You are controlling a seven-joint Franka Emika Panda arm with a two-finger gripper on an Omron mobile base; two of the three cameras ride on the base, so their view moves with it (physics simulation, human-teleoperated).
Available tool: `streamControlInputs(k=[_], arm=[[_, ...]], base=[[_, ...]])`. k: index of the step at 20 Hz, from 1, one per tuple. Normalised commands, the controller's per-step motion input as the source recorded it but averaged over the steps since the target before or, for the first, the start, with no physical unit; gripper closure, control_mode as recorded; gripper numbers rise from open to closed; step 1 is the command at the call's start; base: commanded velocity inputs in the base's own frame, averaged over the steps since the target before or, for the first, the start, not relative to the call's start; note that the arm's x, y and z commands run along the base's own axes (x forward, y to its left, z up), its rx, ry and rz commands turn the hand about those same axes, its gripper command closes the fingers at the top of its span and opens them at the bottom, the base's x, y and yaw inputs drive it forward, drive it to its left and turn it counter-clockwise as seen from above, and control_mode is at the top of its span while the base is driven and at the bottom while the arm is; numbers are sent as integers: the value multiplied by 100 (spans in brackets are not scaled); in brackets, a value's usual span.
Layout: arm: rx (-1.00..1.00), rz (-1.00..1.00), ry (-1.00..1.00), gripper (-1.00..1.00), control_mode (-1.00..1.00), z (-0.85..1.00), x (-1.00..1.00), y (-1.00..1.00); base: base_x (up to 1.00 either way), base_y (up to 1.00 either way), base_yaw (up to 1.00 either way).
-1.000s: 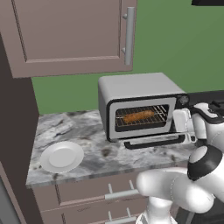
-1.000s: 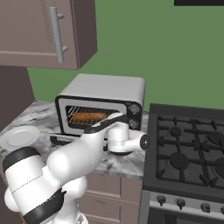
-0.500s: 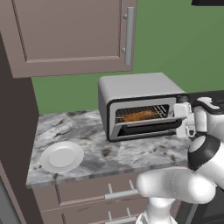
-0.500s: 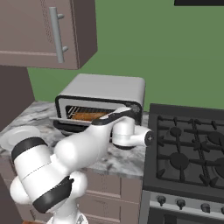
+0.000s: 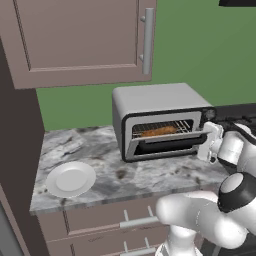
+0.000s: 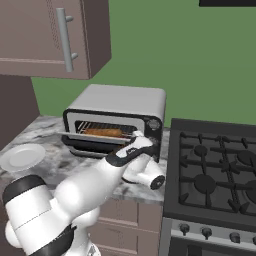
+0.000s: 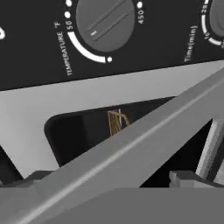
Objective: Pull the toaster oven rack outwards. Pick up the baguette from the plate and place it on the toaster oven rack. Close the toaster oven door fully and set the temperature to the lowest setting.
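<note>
My hand (image 5: 206, 142), spread wide, is at the toaster oven door's (image 5: 167, 147) right end; the brown-orange baguette (image 5: 159, 131) lies lengthwise across the rack (image 5: 162, 128).

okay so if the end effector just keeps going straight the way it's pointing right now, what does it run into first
Most likely the toaster oven door: its grey frame slants right across the end effector, close in front. Beyond it sits the toaster oven, with its temperature knob, though depth is hard to judge.
</note>
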Motion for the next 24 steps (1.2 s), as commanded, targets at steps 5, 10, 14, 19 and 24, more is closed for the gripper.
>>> streamControlInputs(k=[5,10,14,19,24], arm=[[0,-46,-31,-100,-100,18,32,42],[0,-51,-26,-100,-100,31,67,37],[0,-48,-23,-100,-100,27,43,33],[0,-44,-18,-100,-100,23,33,28],[0,-41,-21,-100,-100,21,18,23]], base=[[0,0,0],[0,0,0],[0,0,0],[0,0,0],[0,0,0]])
